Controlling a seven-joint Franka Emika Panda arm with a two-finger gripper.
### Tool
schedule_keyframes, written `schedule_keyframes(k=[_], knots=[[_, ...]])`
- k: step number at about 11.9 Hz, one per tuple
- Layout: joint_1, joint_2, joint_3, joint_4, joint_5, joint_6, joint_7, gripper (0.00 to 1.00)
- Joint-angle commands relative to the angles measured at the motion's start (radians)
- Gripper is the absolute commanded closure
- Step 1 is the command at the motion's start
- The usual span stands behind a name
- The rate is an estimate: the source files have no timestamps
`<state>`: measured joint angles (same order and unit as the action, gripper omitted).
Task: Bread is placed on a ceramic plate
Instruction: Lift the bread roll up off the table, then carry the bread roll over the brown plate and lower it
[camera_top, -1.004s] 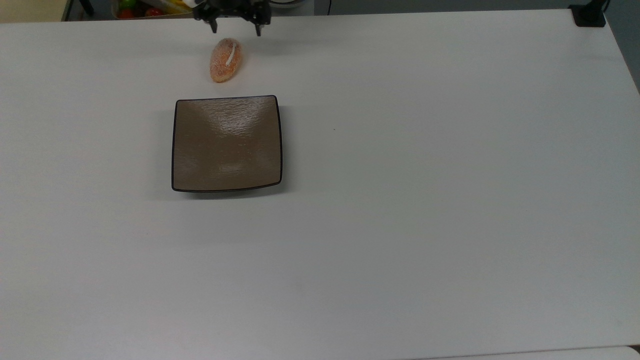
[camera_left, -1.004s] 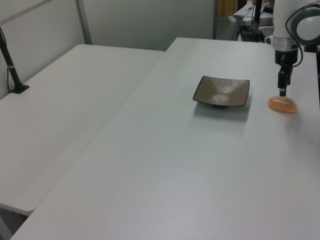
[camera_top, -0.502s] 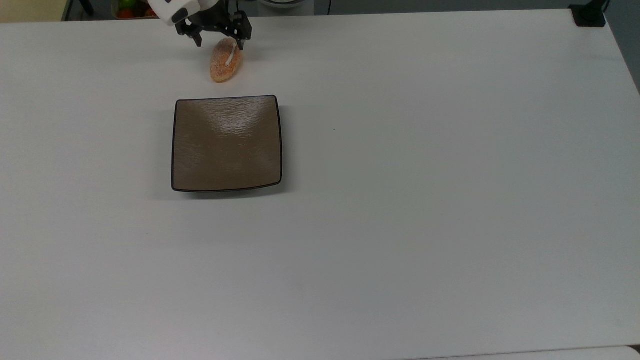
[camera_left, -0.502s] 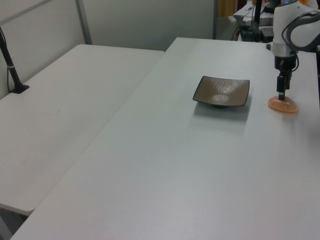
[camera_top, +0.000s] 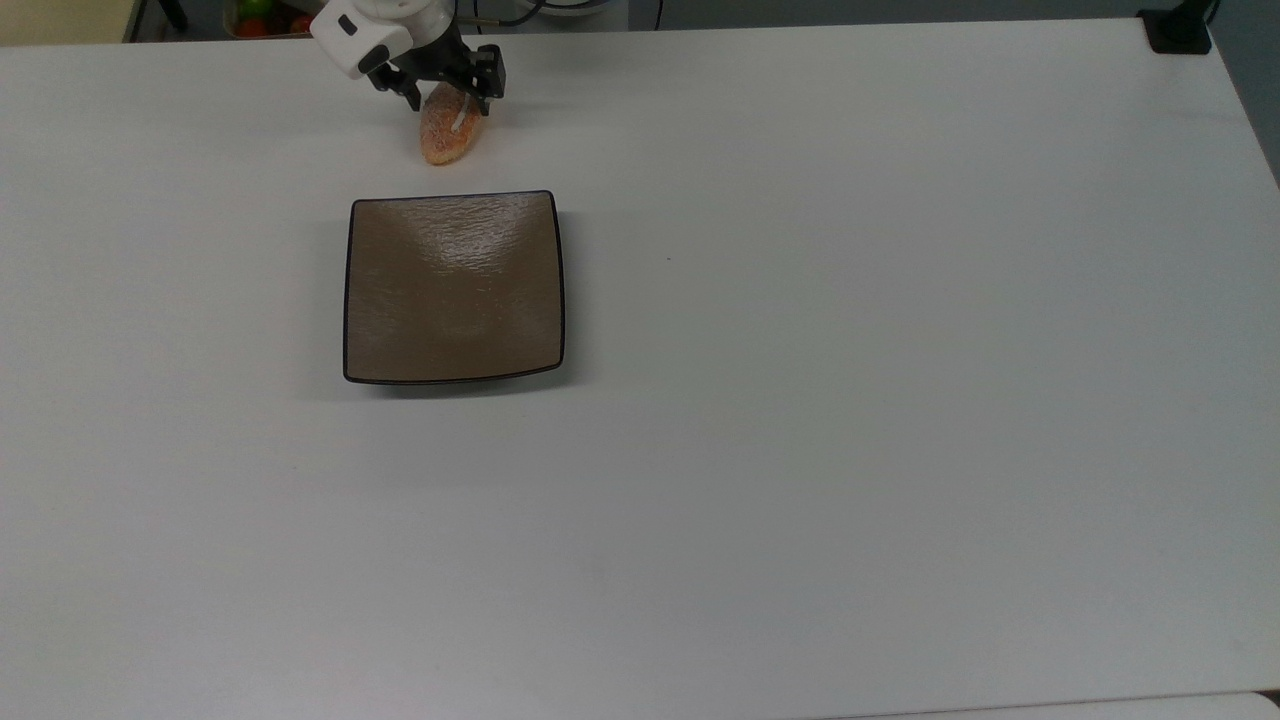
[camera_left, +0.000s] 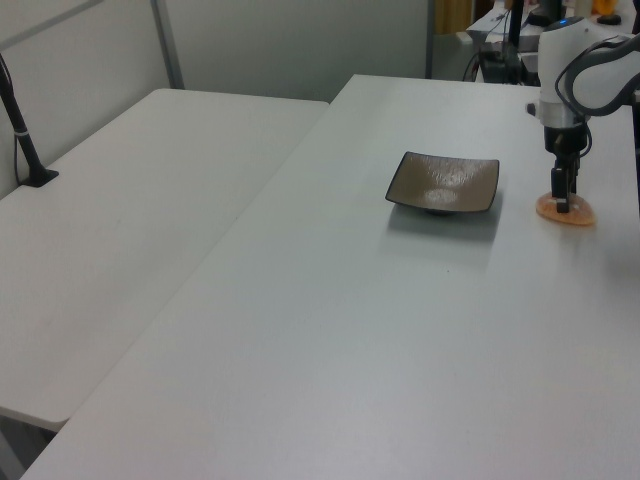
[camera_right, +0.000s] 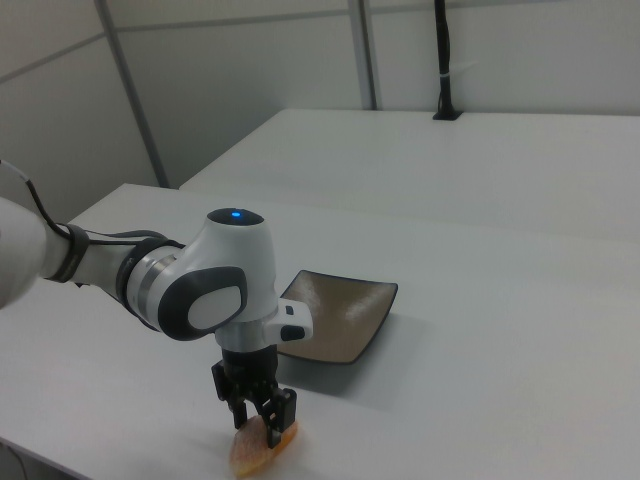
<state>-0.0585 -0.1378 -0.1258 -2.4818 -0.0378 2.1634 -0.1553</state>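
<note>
Straddling the bread (camera_top: 449, 132), my end effector (camera_top: 445, 93) sits over its far end in the top view, fingers spread, one on each side of the loaf and not yet pinching it. The bread lies on the counter (camera_top: 800, 400), its long axis running from far to near with the near tip leaning toward the top view's left, so my fingers face its narrow sides. The plate (camera_top: 453, 288) sits just beyond the loaf's near tip, apart from it.
</note>
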Motion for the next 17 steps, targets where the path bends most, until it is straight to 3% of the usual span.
schedule_keyframes(k=[1,4,7,10,13,17], knots=[[0.008,0.003,-0.001,-0.002,-0.011,0.026,-0.012,0.75],[0.008,-0.005,-0.003,0.000,-0.011,0.023,-0.012,0.86],[0.003,-0.046,-0.003,0.026,-0.011,-0.034,-0.009,0.86],[0.006,-0.057,-0.001,0.163,-0.004,-0.152,0.000,0.86],[0.009,-0.039,0.002,0.271,0.016,-0.140,0.022,0.85],[0.037,0.128,0.003,0.519,0.090,-0.139,0.043,0.85]])
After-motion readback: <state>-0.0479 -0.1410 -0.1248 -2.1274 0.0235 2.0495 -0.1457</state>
